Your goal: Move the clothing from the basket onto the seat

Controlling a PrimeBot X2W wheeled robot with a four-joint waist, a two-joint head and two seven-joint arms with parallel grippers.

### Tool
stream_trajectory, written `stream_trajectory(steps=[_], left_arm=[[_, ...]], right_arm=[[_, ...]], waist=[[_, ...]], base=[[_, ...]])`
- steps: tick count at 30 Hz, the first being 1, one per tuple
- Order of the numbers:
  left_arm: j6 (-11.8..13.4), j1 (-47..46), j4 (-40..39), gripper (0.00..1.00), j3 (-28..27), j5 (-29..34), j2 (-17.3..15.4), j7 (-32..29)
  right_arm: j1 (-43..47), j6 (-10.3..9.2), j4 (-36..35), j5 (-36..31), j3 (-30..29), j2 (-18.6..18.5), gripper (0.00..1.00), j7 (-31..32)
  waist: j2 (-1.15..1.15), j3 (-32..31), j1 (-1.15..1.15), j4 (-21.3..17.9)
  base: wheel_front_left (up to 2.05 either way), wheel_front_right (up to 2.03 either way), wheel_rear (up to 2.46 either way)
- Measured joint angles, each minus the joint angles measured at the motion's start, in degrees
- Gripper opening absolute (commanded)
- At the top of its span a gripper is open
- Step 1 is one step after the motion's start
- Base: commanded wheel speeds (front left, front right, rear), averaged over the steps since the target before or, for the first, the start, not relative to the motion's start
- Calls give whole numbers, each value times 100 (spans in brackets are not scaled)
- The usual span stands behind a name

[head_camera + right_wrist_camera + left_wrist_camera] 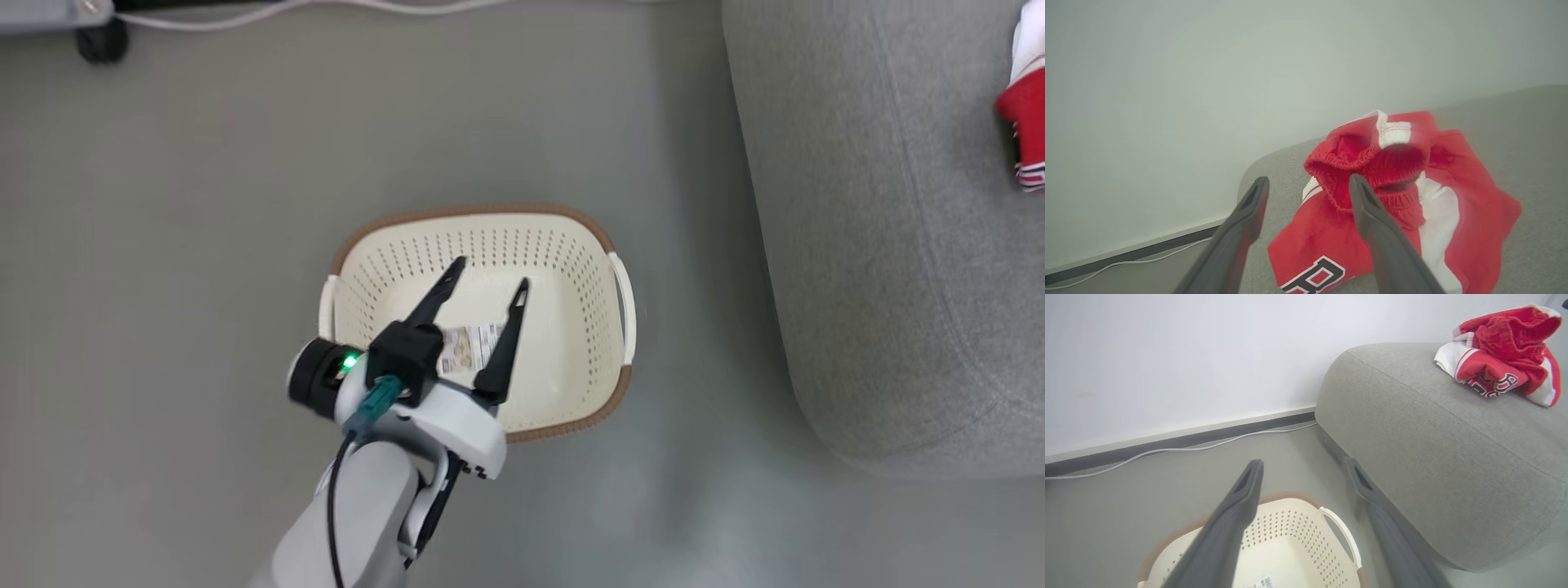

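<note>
The cream basket stands on the floor with a brown rim, white side handles and only a label sticker on its bottom. My left gripper hangs open above it, fingers spread and holding nothing; the left wrist view shows those fingers over the basket. The red clothing lies bunched on the grey seat, and a corner of the clothing shows at the head view's right edge. My right gripper is open just above the clothing, with lettering facing up.
The seat takes up the right side, close beside the basket. A white cable runs along the dark skirting at the wall. A black castor of some grey unit stands at the far left.
</note>
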State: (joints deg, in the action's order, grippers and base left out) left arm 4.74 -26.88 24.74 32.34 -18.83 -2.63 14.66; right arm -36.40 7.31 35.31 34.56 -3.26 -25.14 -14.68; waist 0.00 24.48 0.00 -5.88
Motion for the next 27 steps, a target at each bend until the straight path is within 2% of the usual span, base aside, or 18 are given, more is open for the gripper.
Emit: stream_trajectory(steps=[13,18,27], left_arm=[[-75,1140,-148,100,-1551,350,-33,0],[-211,1499,-158,100,-2000,470,-29,-1],[-277,2000,-207,100,-2699,632,-12,-1]], right_arm=[[887,0,-620,-477,569,466,100,1],[1308,0,-854,-689,846,678,100,2],[1981,0,-1105,-1009,1102,1001,100,2]], waist=[[0,-1194,0,400],[0,-1575,0,546],[0,-2129,0,775]], base=[[0,0,0],[0,0,0],[0,0,0]])
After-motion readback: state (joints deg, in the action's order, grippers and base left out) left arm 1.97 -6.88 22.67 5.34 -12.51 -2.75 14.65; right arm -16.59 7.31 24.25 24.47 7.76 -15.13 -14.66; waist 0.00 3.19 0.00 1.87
